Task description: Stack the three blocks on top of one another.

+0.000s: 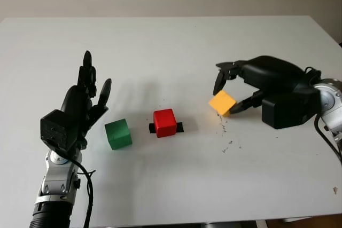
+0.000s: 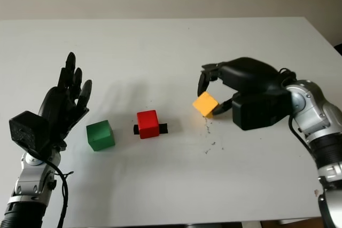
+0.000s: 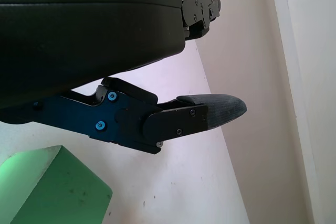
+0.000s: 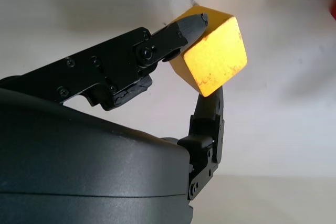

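Right hand [image 1: 231, 93] pinching the tilted yellow block [image 1: 222, 102] right of the red block [image 1: 164, 123] and green block [image 1: 118, 134] on the white tabletop [image 1: 171, 41]; left hand [image 1: 80, 105] open, raised beside green.

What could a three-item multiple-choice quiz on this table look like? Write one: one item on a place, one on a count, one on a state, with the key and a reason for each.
1. Where does the red block stand?
A. between the green block and the yellow block
B. on top of the green block
C. at the table's far edge

2. How many blocks are on or above the white table?
A. two
B. three
C. five

3. What is the right hand doing?
A. holding nothing
B. gripping the yellow block, tilted
C. pressing the red block

Key: 1 A, it sits on a black strip in the row's middle; 2 B, green, red, yellow; 3 B, fingertips pinch it, while the left hand is open beside the green block.
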Robot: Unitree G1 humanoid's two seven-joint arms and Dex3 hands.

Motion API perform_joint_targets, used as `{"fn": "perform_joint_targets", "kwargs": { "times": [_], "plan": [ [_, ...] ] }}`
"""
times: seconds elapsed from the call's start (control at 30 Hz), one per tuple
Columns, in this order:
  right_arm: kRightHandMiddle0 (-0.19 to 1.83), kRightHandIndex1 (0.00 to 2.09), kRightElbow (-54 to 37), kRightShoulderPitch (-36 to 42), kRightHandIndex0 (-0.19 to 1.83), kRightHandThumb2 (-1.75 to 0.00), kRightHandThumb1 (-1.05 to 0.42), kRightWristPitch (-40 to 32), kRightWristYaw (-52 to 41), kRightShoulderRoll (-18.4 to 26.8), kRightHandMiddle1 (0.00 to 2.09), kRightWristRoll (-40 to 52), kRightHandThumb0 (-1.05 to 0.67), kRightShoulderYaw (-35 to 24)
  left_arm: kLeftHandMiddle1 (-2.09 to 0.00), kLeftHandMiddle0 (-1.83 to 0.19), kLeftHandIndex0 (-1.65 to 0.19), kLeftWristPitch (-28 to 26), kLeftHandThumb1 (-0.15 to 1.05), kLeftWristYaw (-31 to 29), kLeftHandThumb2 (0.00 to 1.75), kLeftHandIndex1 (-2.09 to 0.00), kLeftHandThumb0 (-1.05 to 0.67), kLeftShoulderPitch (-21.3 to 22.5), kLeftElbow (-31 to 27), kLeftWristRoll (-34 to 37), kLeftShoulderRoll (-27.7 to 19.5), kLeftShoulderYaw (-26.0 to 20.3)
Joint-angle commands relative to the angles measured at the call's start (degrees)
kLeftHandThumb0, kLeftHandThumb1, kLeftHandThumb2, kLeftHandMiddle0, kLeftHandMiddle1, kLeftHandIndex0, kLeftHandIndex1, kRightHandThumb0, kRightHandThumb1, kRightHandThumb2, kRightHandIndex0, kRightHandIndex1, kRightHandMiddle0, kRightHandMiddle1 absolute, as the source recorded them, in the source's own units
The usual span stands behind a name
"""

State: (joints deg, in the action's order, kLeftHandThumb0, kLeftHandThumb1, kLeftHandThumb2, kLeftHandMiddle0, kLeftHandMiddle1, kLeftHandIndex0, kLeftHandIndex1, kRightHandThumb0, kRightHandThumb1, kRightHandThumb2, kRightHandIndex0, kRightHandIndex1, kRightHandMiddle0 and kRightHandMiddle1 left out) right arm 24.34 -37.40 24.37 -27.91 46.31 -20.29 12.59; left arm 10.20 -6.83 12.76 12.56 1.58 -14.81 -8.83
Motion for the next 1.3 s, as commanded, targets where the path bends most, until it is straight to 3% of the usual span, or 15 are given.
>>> {"fn": "perform_joint_targets", "kwargs": {
  "times": [0.0,0.1,0.4,0.57,0.77,1.1,1.27],
  "plan": [
    [0.38,0.05,-2.88,0.72,0.23,-0.05,-0.97,-2.45,-1.56,-0.68,1.36,2.9,-0.36,-2.44,-0.05,0.15,0.19,-0.11,1.05,0.15,0.56,-0.05,-0.64,0.07,-0.55,-0.41,-0.25,0.23],
    [0.38,0.06,-5.29,1.17,0.25,-0.05,-0.96,-4.96,-3.14,-1.5,1.43,6.32,-0.36,-4.49,-0.05,0.16,0.19,-0.06,1.05,-0.19,0.57,-0.04,-0.64,0.05,-0.4,-0.28,-0.3,0.21],
    [0.29,0.04,-17.69,3.15,0.2,-0.06,-0.99,-23.01,-7.7,-5.21,1.56,14.33,-0.36,-8.42,-0.05,0.16,0.19,-0.3,1.05,-0.03,0.56,-0.04,-0.64,0.25,-0.48,0.11,0.09,-0.02],
    [0.25,0.04,-22.99,4.56,0.18,-0.05,-1.0,-31.87,-6.52,-9.23,1.64,18.55,-0.41,-10.35,-0.06,0.15,0.18,-0.95,1.05,0.46,0.55,-0.05,-0.66,-0.09,-1.21,-0.16,0.01,-0.1],
    [0.28,0.04,-30.87,8.64,0.17,-0.05,-0.99,-43.17,-1.63,-17.26,1.65,22.76,-0.45,-10.43,-0.06,0.14,0.18,-2.26,1.05,0.88,0.54,-0.05,-0.65,-0.78,-2.78,0.1,0.2,-0.24],
    [0.28,0.03,-31.06,11.64,0.14,-0.05,-0.98,-47.63,0.03,-24.12,1.64,22.76,-0.46,-6.11,-0.05,0.14,0.17,-0.59,1.05,0.6,0.54,-0.05,-0.67,-1.12,-2.68,0.09,-0.32,-0.65],
    [0.32,0.05,-28.2,11.8,0.16,-0.05,-0.96,-45.02,1.13,-25.97,1.65,19.78,-0.47,-2.76,-0.05,0.16,0.19,-0.75,1.05,0.12,0.57,-0.03,-0.67,-1.44,-2.93,0.32,-0.41,-0.72]
  ]
}}
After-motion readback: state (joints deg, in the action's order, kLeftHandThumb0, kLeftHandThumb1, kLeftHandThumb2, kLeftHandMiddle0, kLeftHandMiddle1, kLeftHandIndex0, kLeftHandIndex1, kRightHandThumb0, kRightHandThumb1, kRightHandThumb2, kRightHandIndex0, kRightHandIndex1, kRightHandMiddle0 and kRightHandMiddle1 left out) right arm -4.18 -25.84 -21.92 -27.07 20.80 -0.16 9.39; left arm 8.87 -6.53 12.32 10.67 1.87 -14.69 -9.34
